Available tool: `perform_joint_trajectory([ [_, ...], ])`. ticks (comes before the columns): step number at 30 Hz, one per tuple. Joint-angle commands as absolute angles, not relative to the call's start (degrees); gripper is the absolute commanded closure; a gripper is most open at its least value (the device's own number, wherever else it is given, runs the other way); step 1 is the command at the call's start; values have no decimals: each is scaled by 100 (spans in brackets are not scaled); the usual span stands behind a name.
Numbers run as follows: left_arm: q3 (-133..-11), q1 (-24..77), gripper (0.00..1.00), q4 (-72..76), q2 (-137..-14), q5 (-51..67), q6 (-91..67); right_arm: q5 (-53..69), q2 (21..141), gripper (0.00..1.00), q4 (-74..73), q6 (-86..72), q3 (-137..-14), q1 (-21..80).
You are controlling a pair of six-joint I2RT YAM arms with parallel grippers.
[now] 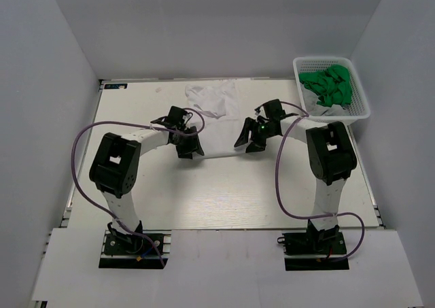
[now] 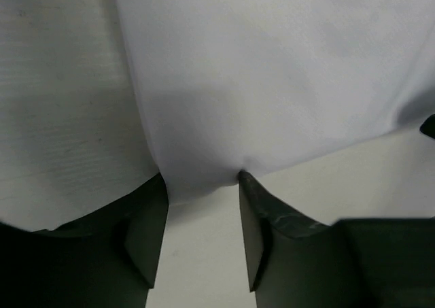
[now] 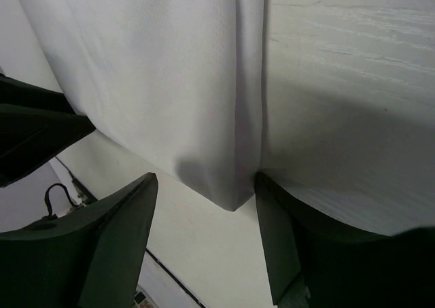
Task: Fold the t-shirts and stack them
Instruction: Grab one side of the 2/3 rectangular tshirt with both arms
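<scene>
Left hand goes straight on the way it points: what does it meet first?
The white t-shirt: its near edge sits between the open fingers of the left hand. It may already touch; depth is unclear.

**View 1, top external:** fixed high above and behind the arm bases (image 1: 132, 243), looking down from far off at the white t-shirt (image 1: 215, 104) and the whole table (image 1: 136, 192) around it.

**View 2, left wrist:** just behind the left gripper (image 2: 202, 180), very close to the shirt's near-left corner, facing across the cloth.

**View 3, right wrist:** equally close behind the right gripper (image 3: 206, 185), at the shirt's near-right corner.

All 3 views share the shirt's near edge.
</scene>
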State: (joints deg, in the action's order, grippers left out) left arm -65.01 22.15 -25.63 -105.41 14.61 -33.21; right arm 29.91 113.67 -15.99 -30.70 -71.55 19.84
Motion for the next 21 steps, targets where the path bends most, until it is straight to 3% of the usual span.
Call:
perform_joint_trajectory([
  [1,-6346,2241,45,-2400,-10846,1494,-3305,2769,11646,34,-1529,-3120,-6979,1960],
  [5,-6161,2241,62,-2285,-10846,1617,-3305,2777,11646,53,-1503,-3138,-6865,1969],
  [8,-6039,2241,89,-2285,-10846,1617,-3357,2786,11611,71,-1503,-3138,-6838,1960],
  [10,-6038,2241,100,-2346,-10846,1565,-3357,2786,11576,84,-1529,-3138,-6786,1978],
  [14,-6038,2241,100,-2750,-10601,1617,-3357,2909,11330,100,-1844,-3050,-6645,1986],
  [21,-5898,2416,100,-4059,-9546,2407,-3357,3331,10119,100,-3584,-2611,-6126,2074],
])
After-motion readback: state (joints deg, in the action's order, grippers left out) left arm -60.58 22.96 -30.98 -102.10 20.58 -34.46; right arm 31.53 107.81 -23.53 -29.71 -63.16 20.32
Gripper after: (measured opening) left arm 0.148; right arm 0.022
